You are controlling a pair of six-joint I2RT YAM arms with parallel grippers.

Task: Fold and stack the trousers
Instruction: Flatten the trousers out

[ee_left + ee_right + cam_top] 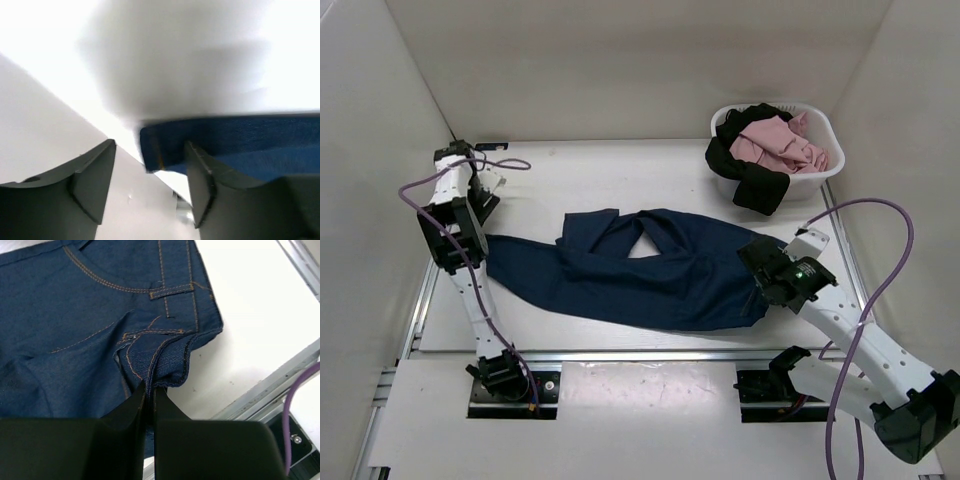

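Left gripper wide, trousers hem unheld; right gripper pinches waistband near table right edge; shallow bite may slip

The trousers are matt blue denim cloth with orange stitching. The tabletop looks smooth and white; the basket is white plastic.

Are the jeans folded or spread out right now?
Mostly spread: the trousers lie stretched across the table, one leg loosely doubled over near the middle.
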